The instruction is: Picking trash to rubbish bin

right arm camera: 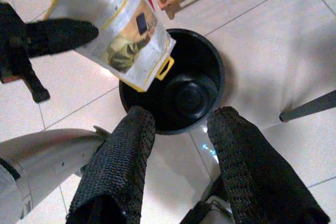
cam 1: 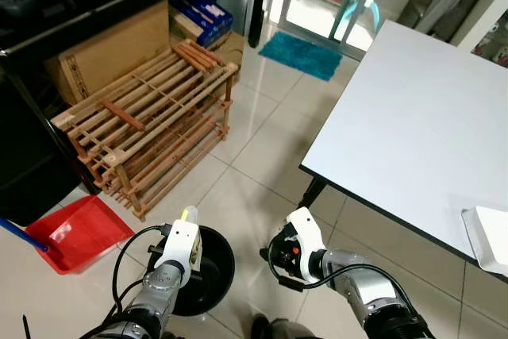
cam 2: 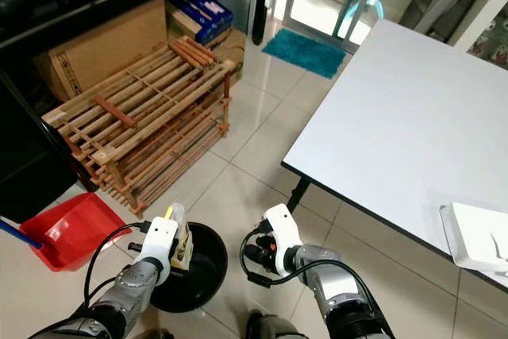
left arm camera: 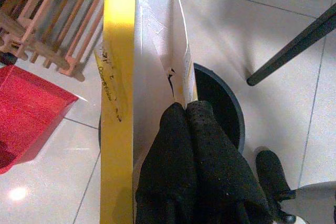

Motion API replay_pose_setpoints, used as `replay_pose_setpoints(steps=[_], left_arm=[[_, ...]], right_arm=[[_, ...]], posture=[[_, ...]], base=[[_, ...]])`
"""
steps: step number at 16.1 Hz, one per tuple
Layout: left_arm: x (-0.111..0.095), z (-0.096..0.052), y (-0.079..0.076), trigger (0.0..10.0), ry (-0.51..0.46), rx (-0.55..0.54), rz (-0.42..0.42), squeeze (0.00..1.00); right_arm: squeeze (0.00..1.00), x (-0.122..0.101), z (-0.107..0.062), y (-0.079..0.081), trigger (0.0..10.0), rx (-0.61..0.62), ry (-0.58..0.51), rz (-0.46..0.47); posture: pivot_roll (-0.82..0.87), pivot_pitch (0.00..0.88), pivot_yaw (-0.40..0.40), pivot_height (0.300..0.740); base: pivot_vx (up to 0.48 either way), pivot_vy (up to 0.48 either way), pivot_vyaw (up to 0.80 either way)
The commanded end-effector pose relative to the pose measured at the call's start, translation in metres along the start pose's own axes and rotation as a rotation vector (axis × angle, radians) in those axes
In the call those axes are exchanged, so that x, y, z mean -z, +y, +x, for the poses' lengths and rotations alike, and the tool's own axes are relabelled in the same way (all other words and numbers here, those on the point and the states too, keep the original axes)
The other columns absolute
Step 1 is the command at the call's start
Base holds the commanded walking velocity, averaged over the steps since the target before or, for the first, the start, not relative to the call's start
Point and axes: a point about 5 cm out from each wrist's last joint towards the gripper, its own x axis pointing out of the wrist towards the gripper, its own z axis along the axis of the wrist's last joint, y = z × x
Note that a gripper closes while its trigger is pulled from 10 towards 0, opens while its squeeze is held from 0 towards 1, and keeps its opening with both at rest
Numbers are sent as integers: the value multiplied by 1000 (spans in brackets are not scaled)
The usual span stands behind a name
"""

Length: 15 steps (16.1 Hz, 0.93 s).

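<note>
An open white and yellow carton (left arm camera: pixel 152 61) is pinched in my left gripper (left arm camera: pixel 184 107), whose fingers are shut on its lower edge. The carton (right arm camera: pixel 126 30) hangs over the far-left rim of the round black rubbish bin (right arm camera: pixel 178 87), which stands on the tiled floor. In the eye views the carton (cam 2: pixel 181 242) sticks out beyond the white left wrist, just above the bin (cam 1: pixel 210 275). My right gripper (right arm camera: pixel 181 119) is open, with nothing between its fingers, and hovers beside the bin's right edge (cam 1: pixel 271 256).
A wooden slatted rack (cam 1: pixel 151 125) stands ahead on the left, with a red dustpan (cam 1: pixel 71 232) in front of it. A white table (cam 1: pixel 421 117) on a black leg (cam 1: pixel 312 194) stands to the right, with a white tray (cam 1: pixel 488 236) on it. Cardboard boxes (cam 1: pixel 111 49) sit behind the rack.
</note>
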Motion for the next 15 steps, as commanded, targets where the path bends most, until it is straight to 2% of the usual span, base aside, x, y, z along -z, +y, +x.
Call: replay_pose_setpoints(steps=[1,2,9,10,11,14,15], left_arm=[[-2,1,-6,10000,-6,19,-10,67],[-1,0,-7,10000,-3,26,-13,1000],[2,0,-6,10000,6,28,-8,1000],[2,0,-5,10000,7,29,11,388],[2,0,-4,10000,5,26,20,0],[2,-1,-1,10000,-11,15,22,0],[3,-2,2,10000,-23,2,23,0]], right_arm=[[0,2,-4,0,10000,2,6,11],[0,2,-4,0,10000,4,8,11],[0,1,-5,2,10000,4,9,16],[0,0,-4,2,10000,5,5,20],[0,0,-3,1,10000,17,5,19],[0,0,-1,-9,10000,106,-20,26],[0,3,-2,-17,10000,176,-24,36]], posture=[[-129,165,-141,740],[-128,165,-141,740],[-123,162,-138,740],[-117,158,-134,740],[-112,155,-131,740],[-99,141,-119,740],[-88,136,-116,740]], base=[[0,0,0],[0,0,0],[0,0,0],[0,0,0],[0,0,0],[0,0,0],[0,0,0]])
